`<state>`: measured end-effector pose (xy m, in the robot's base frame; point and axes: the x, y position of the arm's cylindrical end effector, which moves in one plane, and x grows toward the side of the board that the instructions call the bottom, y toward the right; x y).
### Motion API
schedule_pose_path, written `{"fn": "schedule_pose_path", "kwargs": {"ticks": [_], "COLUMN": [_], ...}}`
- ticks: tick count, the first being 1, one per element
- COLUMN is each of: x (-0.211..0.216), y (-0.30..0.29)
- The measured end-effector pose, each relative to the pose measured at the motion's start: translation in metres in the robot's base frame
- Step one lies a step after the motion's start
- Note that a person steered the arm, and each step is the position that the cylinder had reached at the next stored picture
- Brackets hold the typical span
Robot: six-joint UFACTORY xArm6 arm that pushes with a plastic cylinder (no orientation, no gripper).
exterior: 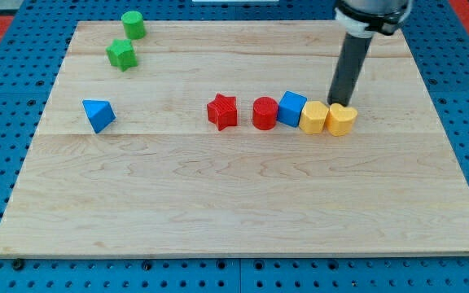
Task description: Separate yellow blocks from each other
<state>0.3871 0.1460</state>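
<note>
Two yellow blocks sit side by side, touching, right of the board's middle: a yellow hexagon-like block (313, 117) and a yellow heart-shaped block (342, 120) to its right. My tip (337, 103) stands just behind them, at the top edge of the heart-shaped block near the seam between the two. A blue cube (291, 108) touches the left yellow block. A red cylinder (265, 113) and a red star (222, 111) continue the row to the left.
A blue triangular block (98, 115) lies at the left. A green cylinder (133, 25) and a green star-like block (121, 54) sit at the top left. The wooden board (234, 203) rests on a blue pegboard surface.
</note>
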Motion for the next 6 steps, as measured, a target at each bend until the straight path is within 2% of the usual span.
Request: {"fn": "schedule_pose_path", "kwargs": {"ticks": [1, 2, 3, 5, 6], "x": [0.011, 0.052, 0.057, 0.059, 0.035], "y": [0.03, 0.034, -0.014, -0.034, -0.08]}}
